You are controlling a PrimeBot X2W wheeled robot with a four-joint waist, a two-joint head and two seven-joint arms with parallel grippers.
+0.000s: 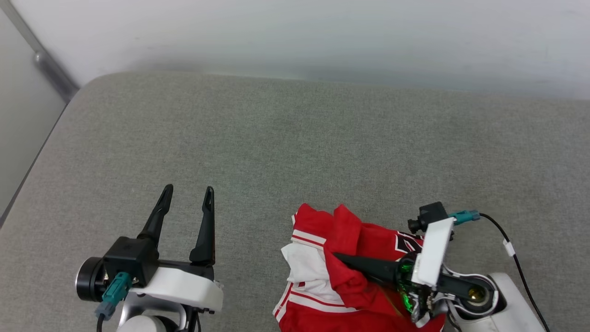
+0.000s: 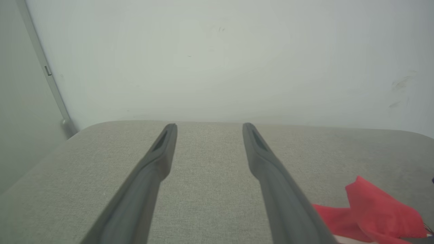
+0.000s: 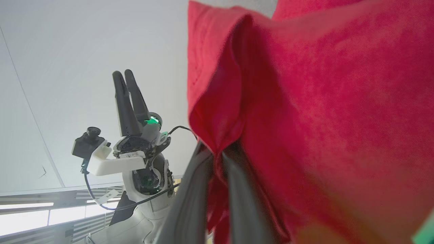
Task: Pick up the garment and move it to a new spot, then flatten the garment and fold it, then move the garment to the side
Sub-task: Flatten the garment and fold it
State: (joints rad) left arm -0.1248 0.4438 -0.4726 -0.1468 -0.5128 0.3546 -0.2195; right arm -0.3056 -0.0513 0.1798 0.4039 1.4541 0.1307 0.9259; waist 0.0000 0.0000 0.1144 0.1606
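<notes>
Jaws of the left gripper (image 1: 188, 189) stand wide; right gripper (image 1: 339, 257) pinches the garment (image 1: 368, 240).

Long black fingers (image 1: 159, 216), white wrist shells (image 1: 177, 283), teal connectors (image 1: 115, 288), black cable (image 1: 521, 267), green light (image 1: 405, 268)

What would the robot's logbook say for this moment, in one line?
right gripper: shut on garment | left gripper: open, empty | garment: crumpled, not flattened
</notes>
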